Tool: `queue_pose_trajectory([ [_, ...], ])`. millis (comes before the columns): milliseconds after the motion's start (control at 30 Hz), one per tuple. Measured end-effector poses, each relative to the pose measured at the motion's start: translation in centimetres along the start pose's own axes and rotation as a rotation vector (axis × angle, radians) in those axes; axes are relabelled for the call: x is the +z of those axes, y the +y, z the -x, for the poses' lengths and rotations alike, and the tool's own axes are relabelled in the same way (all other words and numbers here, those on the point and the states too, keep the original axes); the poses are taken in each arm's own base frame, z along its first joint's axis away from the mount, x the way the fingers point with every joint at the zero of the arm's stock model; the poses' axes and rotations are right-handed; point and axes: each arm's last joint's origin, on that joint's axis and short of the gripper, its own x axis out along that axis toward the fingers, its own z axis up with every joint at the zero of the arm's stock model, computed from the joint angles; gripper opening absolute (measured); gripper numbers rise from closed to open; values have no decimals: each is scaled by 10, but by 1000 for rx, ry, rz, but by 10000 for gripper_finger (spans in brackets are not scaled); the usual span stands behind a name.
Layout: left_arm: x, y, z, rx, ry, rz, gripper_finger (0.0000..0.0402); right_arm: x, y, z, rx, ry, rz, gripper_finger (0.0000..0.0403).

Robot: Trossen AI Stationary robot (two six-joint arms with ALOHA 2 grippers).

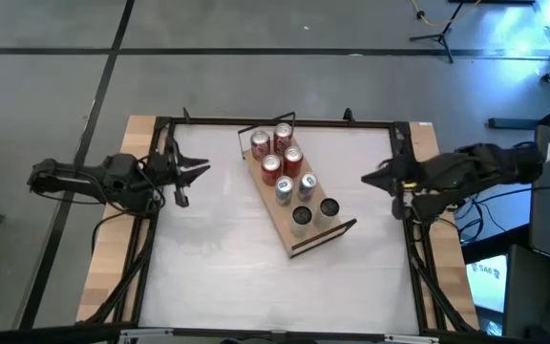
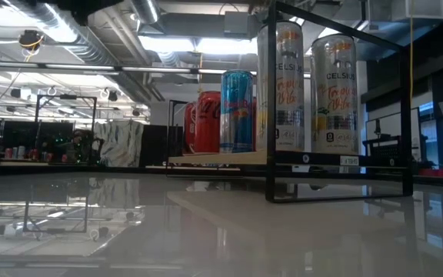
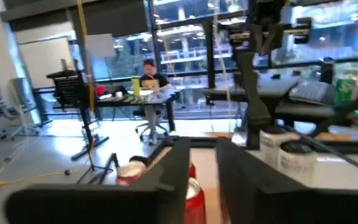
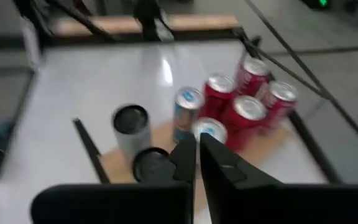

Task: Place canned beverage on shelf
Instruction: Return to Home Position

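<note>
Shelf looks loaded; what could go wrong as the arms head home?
The right pincer sits close to the shelf end where the two tall cans stand; a sweep inward could topple them. The shelf lies skewed on the glossy table; any nudge may slide it. The left pincer is farther off.

Eight cans (image 1: pixel 271 167) stand in two rows on the shelf (image 1: pixel 319 233), centred on the table (image 1: pixel 218 258).
</note>
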Motion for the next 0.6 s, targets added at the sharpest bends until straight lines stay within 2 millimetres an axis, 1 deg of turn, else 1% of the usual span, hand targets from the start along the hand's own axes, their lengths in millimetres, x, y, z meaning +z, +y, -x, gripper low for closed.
queue_pose_trajectory([
  [100,-14,-2,1,-15,25,-10,29,-34,-6,-2,49,-104,-48,7],
  [167,-22,-2,3,-16,37,-9,8,-59,-11,-4,62,-155,-75,3],
  [333,-36,-1,10,-19,15,11,4,-109,-21,-5,124,-317,-149,4],
  [467,-48,0,17,-17,0,18,1,-137,-25,-7,189,-420,-183,1],
  [600,-64,0,22,-21,-13,28,1,-156,-28,-9,204,-481,-207,2],
])
